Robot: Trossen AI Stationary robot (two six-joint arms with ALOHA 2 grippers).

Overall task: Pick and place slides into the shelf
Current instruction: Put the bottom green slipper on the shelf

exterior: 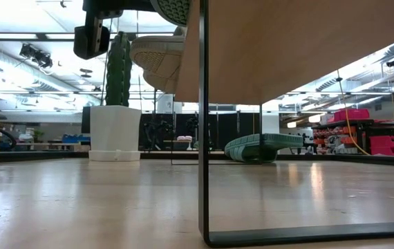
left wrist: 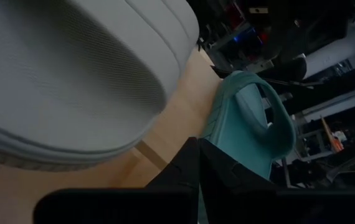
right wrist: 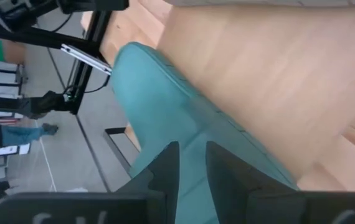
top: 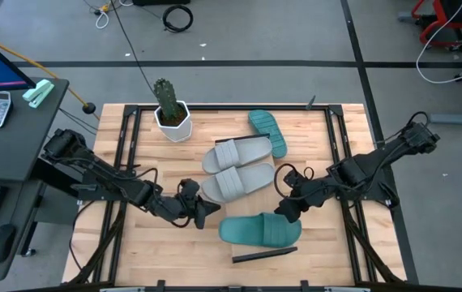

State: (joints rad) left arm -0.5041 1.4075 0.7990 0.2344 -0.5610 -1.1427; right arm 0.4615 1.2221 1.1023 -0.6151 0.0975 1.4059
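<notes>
My left gripper (top: 201, 212), fingers shut on nothing, sits just left of the near teal slide (top: 260, 230), whose long axis runs left-right. My right gripper (top: 289, 206), partly open, meets its right end; the grip itself is hidden. 2 grey slides (top: 237, 180) lie just behind. The shelf (top: 265, 255) is partly covered by slides.

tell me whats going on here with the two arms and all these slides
Two robot arms are putting slides on a wooden shelf. The right hand is closed on the edge of a teal slide at the near side. The left hand sits shut between that slide and the two grey slides lying side by side in the middle, holding nothing. A second teal slide lies at the far side, and a potted cactus stands at the back left.
</notes>
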